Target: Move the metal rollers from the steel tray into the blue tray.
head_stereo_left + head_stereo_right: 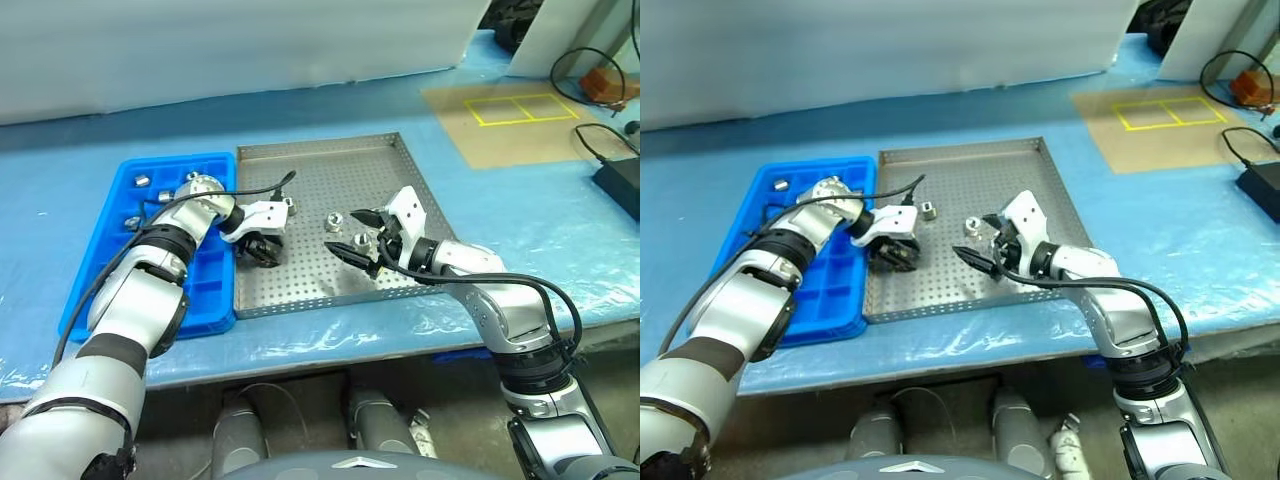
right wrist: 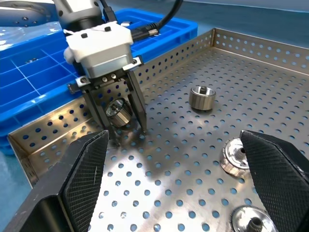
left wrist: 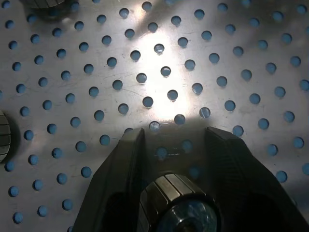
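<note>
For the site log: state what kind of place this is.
Probably a workshop or factory test bench: a holed steel tray of metal rollers, a blue tray with compartments, blue plastic sheeting and yellow tape.

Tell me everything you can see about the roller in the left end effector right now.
The roller is a short, shiny silver cylinder with fine lengthwise grooves on its side and a polished end face. It sits between the two black fingers of the left end effector, which are closed on its sides. It is low over the perforated floor of the steel tray, near the wall beside the blue tray; whether it still rests on the floor is unclear.
</note>
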Robot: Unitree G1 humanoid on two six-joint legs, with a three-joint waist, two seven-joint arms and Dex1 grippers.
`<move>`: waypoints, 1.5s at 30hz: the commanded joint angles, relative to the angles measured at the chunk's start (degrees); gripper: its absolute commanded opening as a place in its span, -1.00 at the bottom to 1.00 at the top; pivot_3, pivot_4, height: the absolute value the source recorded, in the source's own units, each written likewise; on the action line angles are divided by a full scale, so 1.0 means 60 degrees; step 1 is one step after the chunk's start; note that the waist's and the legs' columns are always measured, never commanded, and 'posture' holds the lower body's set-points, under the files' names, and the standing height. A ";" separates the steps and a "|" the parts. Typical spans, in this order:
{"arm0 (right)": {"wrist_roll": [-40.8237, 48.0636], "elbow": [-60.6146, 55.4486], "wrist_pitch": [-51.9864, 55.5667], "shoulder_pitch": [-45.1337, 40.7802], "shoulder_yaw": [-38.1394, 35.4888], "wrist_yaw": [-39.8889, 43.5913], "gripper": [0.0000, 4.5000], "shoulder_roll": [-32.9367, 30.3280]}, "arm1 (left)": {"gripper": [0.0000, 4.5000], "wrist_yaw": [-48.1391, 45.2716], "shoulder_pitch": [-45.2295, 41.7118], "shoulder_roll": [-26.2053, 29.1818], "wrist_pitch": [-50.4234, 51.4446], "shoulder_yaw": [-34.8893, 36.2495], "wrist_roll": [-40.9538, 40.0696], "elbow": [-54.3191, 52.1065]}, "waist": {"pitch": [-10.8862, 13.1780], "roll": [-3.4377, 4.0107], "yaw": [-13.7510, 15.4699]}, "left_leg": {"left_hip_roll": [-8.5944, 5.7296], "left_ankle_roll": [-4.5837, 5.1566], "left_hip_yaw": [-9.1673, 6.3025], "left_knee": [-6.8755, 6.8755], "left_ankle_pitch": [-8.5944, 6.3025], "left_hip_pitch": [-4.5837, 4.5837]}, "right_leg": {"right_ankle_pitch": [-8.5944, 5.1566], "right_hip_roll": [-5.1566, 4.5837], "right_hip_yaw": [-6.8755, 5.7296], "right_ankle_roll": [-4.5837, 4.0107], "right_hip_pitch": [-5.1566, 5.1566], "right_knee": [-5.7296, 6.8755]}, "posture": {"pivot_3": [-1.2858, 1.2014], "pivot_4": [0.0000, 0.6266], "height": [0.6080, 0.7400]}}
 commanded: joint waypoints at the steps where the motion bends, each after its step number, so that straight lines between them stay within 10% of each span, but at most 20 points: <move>1: 0.0057 -0.0351 -0.0134 -0.0074 -0.0075 0.0004 1.00 0.0025 | -0.08 -0.0455 0.0027 0.0619 -0.0069 0.0162 -0.0058 0.0030 | 0.0001 0.0000 -0.0115 | 0.0005 0.0000 0.0001 -0.0006 0.0000 0.0001 | -0.0001 0.0013 0.0000 -0.0001 -0.0006 -0.0003 | -0.32 -0.52 1.00; 7: 0.0009 -0.0291 -0.0194 -0.0088 -0.0004 0.0023 1.00 0.0081 | -0.08 -0.0002 -0.0243 0.0699 -0.0345 0.0908 -0.0732 0.0018 | 0.0009 -0.0006 -0.0132 | 0.0003 0.0012 0.0041 -0.0018 -0.0008 -0.0002 | 0.0000 0.0020 0.0037 -0.0002 -0.0043 -0.0009 | -0.32 -0.52 1.00; 13: -0.0016 -0.0271 -0.0226 -0.0078 0.0079 0.0056 1.00 0.0160 | 0.63 0.0974 -0.0224 0.0618 -0.0589 0.1315 -0.0820 0.0031 | 0.0013 -0.0011 0.0000 | -0.0006 0.0031 0.0057 -0.0017 -0.0018 -0.0008 | 0.0000 0.0011 0.0047 -0.0001 -0.0048 -0.0022 | -0.31 -0.52 1.00; 45: -0.0162 -0.0379 -0.0239 0.0234 0.0105 -0.0224 1.00 0.0377 | 0.63 -0.0138 0.0216 0.0751 0.0190 0.0267 -0.0058 -0.0456 | 0.0026 -0.0029 0.0280 | -0.0003 0.0032 0.0136 -0.0031 -0.0019 0.0021 | 0.0004 0.0017 0.0117 0.0007 -0.0088 0.0003 | -0.33 -0.52 1.00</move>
